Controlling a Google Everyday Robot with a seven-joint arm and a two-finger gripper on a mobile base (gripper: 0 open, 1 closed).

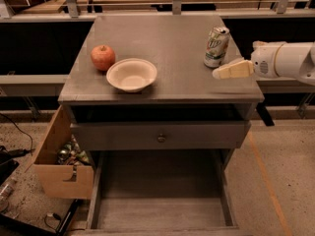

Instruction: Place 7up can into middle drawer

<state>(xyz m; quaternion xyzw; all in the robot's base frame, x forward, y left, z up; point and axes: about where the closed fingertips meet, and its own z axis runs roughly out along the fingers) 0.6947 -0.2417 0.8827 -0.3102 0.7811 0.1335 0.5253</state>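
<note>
In the single camera view, the 7up can (216,46) stands upright on the grey cabinet top (167,38), near its right edge and towards the back, its silver top showing. The gripper (232,70) reaches in from the right at the end of a white arm (285,61) that the picture's right edge cuts off. It shows only as one tan wedge whose tip lies just beside the foot of the can, low over the top. It is open, but whether the tip touches the can cannot be told. It grasps nothing that can be seen. On the left of the top a red apple (102,57) sits just beside a pale bowl (131,74); whether the two touch is hard to make out. Below the top, a grey drawer front (123,135) with a small round knob (161,137) stands a little forward, and the dark gap above it hides whatever lies inside. Lower down, the middle drawer (162,215) is pulled well out, its plank floor bare, its near end cut off by the bottom edge. To the left, a tan cardboard box (61,181) leans against the cabinet; its contents are a dim jumble.
</note>
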